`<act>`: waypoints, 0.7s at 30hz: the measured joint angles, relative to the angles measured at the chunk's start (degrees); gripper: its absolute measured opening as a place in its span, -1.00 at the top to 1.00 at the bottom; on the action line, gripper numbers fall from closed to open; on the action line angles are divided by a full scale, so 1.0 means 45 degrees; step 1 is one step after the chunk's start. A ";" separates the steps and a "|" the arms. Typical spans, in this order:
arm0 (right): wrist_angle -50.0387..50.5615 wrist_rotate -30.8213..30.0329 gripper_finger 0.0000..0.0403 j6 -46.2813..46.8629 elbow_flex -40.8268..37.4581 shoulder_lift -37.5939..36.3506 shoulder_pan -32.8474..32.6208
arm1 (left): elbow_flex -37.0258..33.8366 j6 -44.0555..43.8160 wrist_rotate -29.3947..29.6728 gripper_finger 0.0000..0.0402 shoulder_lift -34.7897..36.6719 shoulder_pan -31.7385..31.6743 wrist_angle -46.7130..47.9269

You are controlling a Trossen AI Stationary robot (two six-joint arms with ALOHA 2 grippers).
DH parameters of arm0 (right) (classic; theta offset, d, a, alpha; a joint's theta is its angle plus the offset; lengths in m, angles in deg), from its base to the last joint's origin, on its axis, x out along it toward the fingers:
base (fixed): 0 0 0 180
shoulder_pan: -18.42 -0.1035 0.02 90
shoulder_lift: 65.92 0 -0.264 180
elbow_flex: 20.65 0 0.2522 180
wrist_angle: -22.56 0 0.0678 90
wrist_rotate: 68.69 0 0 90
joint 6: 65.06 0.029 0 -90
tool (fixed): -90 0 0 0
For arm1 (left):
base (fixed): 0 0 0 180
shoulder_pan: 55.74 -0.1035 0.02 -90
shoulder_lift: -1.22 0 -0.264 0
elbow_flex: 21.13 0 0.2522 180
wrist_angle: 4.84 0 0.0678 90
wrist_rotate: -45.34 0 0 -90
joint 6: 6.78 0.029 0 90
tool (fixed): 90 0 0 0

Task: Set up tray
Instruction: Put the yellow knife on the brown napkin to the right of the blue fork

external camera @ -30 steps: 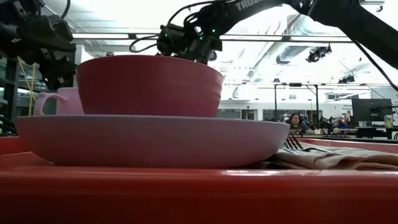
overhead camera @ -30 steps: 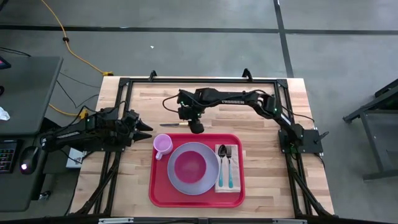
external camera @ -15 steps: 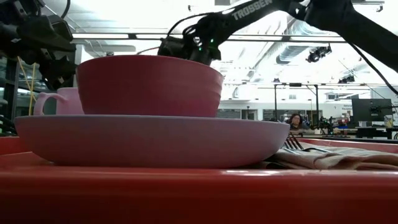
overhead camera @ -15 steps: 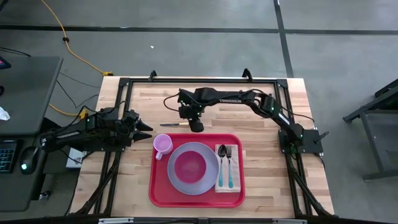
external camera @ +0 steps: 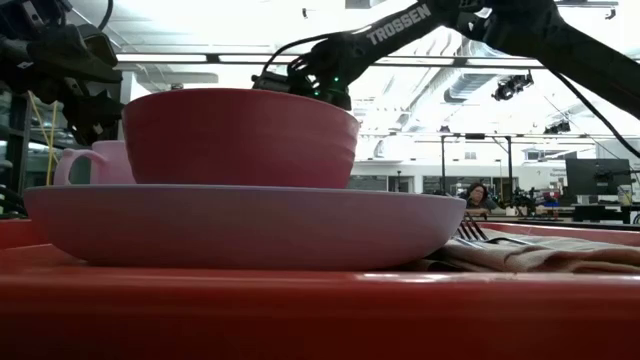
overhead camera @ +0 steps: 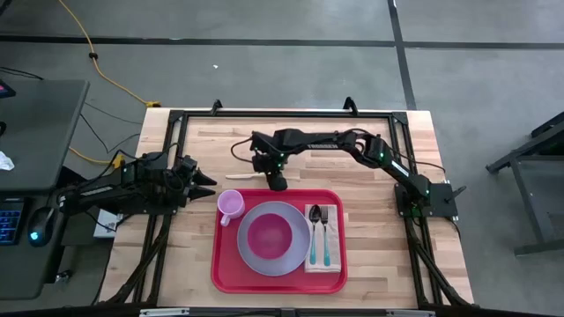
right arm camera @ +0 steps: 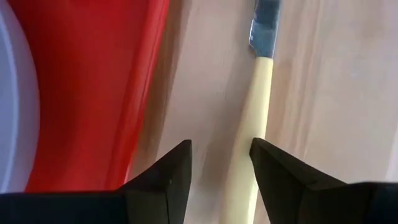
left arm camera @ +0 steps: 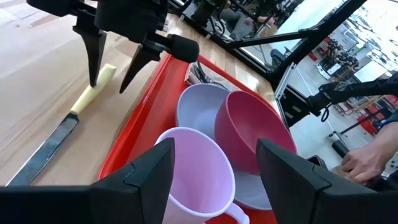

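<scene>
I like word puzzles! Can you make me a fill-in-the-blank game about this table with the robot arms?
1. The pink bowl sits on top of the purple ____.
2. The knife lies on the wooden table, not on the red ____.
3. The right gripper hangs open above the knife's ____ handle.
4. The fork and spoon lie on the ____.

Missing words: plate; tray; yellow; napkin

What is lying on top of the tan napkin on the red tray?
A fork and a spoon with teal handles lie side by side on the napkin, on the tray. The napkin part beneath them is covered.
</scene>
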 joint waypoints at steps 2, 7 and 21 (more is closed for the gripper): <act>-0.0052 -0.0095 0.26 0.0123 0.0007 0.0084 -0.0013 | 0.0000 0.0000 -0.0004 -0.27 0.0000 0.0000 -0.0008; -0.0192 -0.0386 0.26 0.0222 0.0005 0.0113 -0.0035 | 0.0000 0.0004 -0.0001 -0.27 0.0000 0.0001 -0.0004; -0.0107 -0.0967 0.26 0.0313 0.0226 0.0158 -0.0029 | 0.0000 0.0014 -0.0005 -0.27 -0.0005 0.0000 0.0000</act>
